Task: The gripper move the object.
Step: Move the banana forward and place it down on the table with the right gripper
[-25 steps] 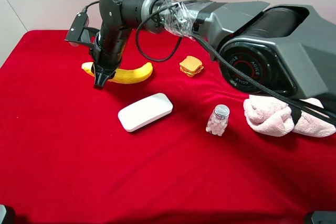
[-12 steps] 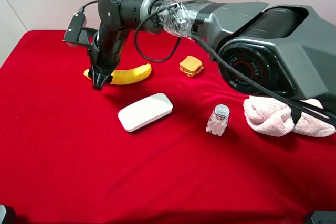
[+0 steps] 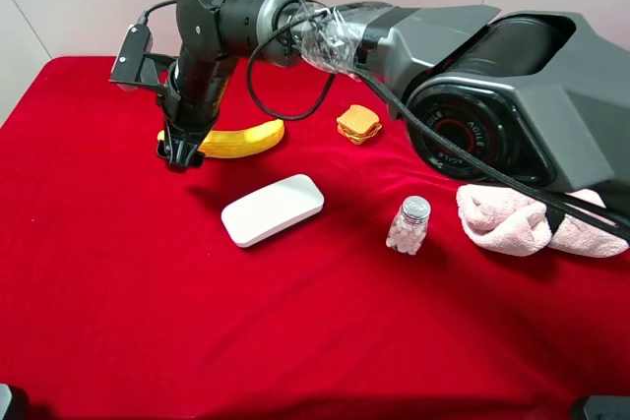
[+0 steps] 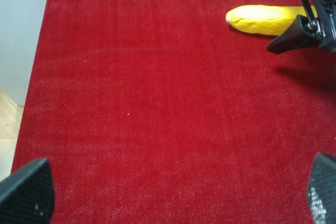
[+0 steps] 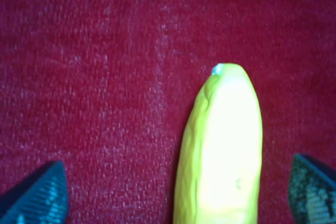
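The right gripper (image 3: 179,152) stands spread astride the banana (image 3: 241,138) tip, pinching nothing; closing this near the end could squeeze it out. It might also just swivel.

right arm (image 3: 413,31): stretches from the right of the frame to the upper left, wrist bent steeply down | right gripper (image 3: 175,150): pointing down, fingers (image 5: 34,192) spread wide | left gripper (image 4: 168,195): high, fingers (image 4: 26,190) wide apart

White case (image 3: 273,210), sandwich toy (image 3: 358,124), bottle (image 3: 409,225), towel (image 3: 512,218)
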{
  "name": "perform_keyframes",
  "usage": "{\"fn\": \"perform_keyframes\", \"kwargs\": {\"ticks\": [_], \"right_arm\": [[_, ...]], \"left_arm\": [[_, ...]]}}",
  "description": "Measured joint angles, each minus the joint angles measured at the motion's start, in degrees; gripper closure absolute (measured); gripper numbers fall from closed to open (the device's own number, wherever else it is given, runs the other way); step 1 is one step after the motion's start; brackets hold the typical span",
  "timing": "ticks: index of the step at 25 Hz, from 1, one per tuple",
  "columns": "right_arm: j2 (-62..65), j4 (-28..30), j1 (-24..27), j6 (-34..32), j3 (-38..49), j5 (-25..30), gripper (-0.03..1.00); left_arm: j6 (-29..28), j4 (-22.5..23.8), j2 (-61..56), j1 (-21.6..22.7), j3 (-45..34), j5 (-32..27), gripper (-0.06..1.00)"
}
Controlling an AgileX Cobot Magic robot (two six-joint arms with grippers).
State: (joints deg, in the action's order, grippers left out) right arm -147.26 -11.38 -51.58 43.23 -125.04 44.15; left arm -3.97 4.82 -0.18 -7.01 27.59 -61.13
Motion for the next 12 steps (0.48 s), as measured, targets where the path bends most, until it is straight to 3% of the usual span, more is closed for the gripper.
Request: {"fn": "perform_keyframes", "kwargs": {"ticks": [12], "right_arm": [[2.7, 2.6, 0.0, 0.0, 0.0, 2.4, 0.3]], "left_arm": [[0.0, 0.0, 0.0, 0.0, 0.0, 0.0, -0.01]]}}
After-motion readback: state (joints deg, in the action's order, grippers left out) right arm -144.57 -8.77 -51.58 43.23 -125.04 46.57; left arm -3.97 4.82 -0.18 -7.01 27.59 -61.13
